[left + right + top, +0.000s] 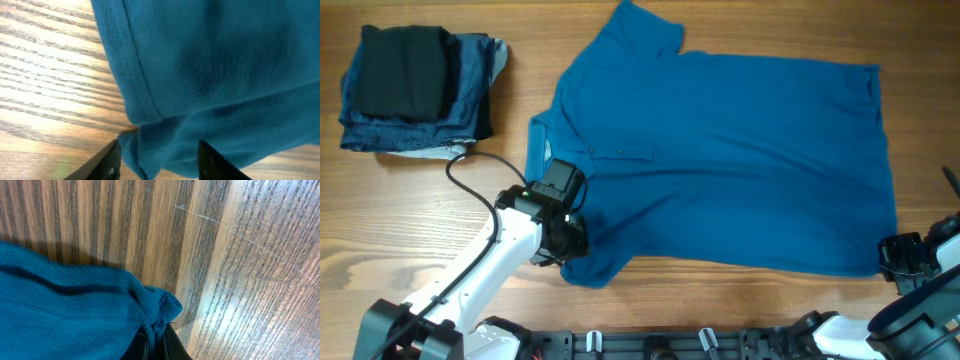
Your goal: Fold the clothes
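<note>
Shirt [740,160] flat overhead, centre to three o'clock, collar [542,145] at nine. Left gripper [568,240] at seven, right gripper [892,258] at four. Left wrist: jaws part-spread astride sleeve [165,145], unclamped; may catch one layer only. Right wrist: pinched shut on corner [162,305]; thin bite, may slip under pull.
</note>
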Tool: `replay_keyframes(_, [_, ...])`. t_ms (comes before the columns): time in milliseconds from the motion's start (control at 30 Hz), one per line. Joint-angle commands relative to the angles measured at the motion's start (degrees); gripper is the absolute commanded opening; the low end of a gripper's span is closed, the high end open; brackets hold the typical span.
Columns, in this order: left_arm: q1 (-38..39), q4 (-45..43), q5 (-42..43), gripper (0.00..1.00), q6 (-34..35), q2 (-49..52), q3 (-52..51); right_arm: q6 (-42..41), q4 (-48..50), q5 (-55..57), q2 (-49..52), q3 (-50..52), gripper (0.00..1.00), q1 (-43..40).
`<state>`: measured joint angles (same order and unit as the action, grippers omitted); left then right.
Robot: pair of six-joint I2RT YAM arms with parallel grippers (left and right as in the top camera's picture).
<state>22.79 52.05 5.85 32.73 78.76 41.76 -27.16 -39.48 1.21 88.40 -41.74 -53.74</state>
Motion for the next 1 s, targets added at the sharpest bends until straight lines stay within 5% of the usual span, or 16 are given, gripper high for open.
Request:
replay_keyframes(0, [0.8, -1.7, 1.3, 0.49, 4.9, 0.0, -1.9, 0.4, 1.2, -2.8, 0.6, 0.9, 0.04, 0.2])
replay_keyframes(400, [7.0, -1.7, 2.6, 0.55, 10.2, 0.0, -6.2, 0.4, 1.3, -2.8, 0.6, 0.9, 0.04, 0.2])
replay_keyframes(567, [7.0, -4.4, 2.4, 0.77, 10.2, 0.0, -6.2, 0.4, 1.3, -2.8, 0.6, 0.9, 0.04, 0.2])
replay_keyframes(600, [7.0, -4.9, 2.4, 0.75, 11.5, 0.0, -6.2, 0.4, 1.3, -2.8, 0.6, 0.9, 0.04, 0.2])
replay_keyframes(700, [7.0, -5.1, 1.9, 0.46, 12.7, 0.0, -6.2, 0.4, 1.3, -2.8, 0.6, 0.9, 0.04, 0.2])
replay_keyframes(800, [7.0, -4.7, 2.2, 0.04, 12.7, 0.0, -6.2, 0.7, 1.2, -2.8, 0.5, 0.9, 0.04, 0.2])
replay_keyframes(967, [7.0, 5.4, 0.3, 0.04, 7.9, -0.1, 4.8, 1.7, -2.6, -5.8, -3.5, -3.1, 0.04, 0.5])
